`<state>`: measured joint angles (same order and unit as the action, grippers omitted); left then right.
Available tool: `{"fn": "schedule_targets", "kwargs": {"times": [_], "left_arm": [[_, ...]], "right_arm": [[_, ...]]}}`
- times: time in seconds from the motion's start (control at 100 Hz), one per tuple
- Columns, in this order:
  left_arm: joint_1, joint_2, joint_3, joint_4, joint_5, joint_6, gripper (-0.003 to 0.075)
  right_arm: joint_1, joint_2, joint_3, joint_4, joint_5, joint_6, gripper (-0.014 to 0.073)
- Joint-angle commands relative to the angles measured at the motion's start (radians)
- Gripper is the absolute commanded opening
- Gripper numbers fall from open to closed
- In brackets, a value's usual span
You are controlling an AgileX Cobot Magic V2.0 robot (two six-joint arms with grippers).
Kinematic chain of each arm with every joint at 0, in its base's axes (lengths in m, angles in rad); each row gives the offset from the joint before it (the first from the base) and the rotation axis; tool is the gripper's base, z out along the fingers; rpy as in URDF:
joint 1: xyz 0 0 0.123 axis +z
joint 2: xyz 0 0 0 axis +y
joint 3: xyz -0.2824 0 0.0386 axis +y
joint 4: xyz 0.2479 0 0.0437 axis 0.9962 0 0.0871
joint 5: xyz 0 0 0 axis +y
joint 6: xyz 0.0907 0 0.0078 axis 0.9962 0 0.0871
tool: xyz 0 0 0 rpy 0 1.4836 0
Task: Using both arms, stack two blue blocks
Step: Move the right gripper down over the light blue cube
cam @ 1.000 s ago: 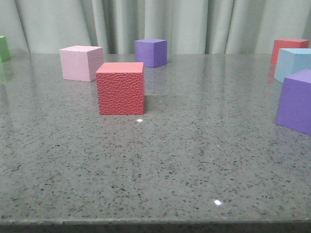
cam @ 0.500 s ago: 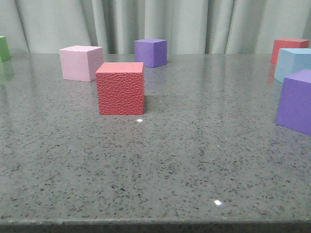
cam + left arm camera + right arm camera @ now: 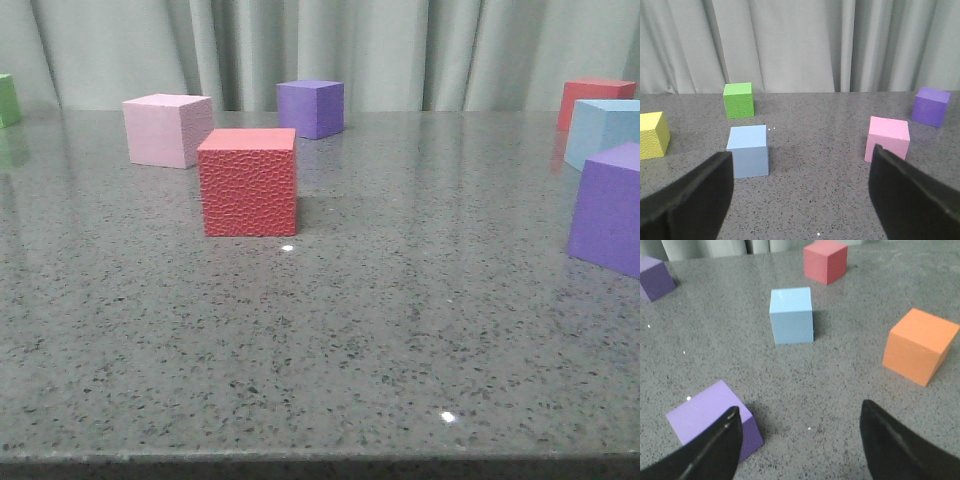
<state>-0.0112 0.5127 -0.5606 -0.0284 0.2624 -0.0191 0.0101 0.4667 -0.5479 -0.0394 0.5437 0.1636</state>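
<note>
Blue blocks sit well apart: one ahead of the left gripper, one ahead of the right gripper. Both claws wide, empty (presumably lined up for separate pickups before stacking).

Red cube (pink cube behind)

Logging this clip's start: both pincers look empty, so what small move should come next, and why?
Probably the left pincer should ease forward toward the blue block ahead of it. Both pincers are open and empty, and the other blue block lies apart, ahead of the right pincer, so neither is gripped yet.
</note>
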Motion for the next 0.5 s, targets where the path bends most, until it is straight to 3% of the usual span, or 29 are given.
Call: {"fn": "schedule_targets", "kwargs": {"times": [0.0,0.29,0.49], "left_arm": [[0.002,0.008,-0.036,-0.011,-0.083,-0.007,0.0565],[0.002,0.01,-0.032,-0.011,-0.098,-0.007,0.0565],[0.002,0.017,-0.034,-0.011,-0.098,-0.007,0.0565]], "right_arm": [[-0.006,0.011,-0.037,-0.002,-0.059,-0.003,0.0521],[-0.006,0.018,-0.04,-0.002,-0.081,-0.003,0.0514],[-0.006,0.118,-0.128,-0.002,-0.007,-0.003,0.0517]]}}
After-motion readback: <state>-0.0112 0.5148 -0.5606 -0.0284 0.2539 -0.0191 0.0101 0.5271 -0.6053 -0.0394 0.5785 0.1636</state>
